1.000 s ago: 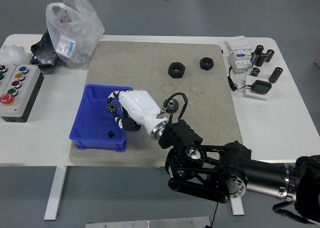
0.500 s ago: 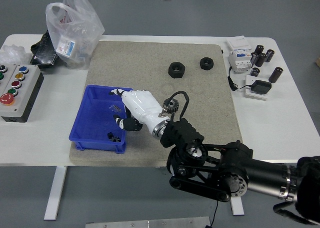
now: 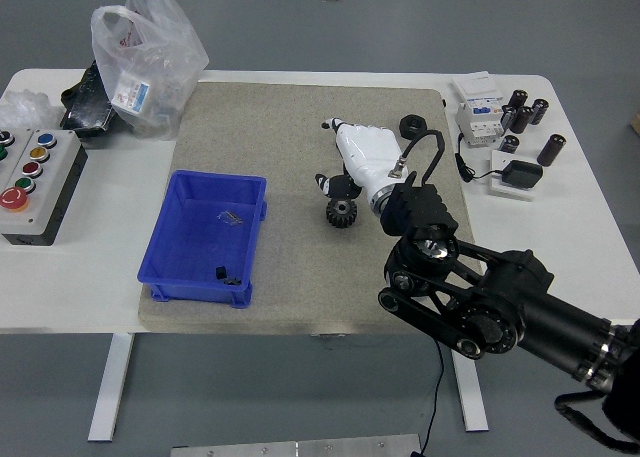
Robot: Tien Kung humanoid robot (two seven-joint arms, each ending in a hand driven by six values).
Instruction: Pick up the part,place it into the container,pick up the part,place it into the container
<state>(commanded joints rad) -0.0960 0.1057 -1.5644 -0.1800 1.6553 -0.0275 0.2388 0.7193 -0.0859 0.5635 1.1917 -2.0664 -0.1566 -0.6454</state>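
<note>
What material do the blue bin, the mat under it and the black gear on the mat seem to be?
Blue bin: probably moulded plastic, since it has a uniform colour and a light sheen. Mat: looks like felt or fabric, grey-beige, matte and speckled. Black gear: dark and matte with distinct teeth; it may be blackened metal or plastic, and the picture does not settle which.

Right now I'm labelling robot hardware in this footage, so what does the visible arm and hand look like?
Only the right arm shows: black, bulky, with round joint housings. Its hand has a glossy white shell with dark finger joints. A thin black cable loops above the wrist.
</note>
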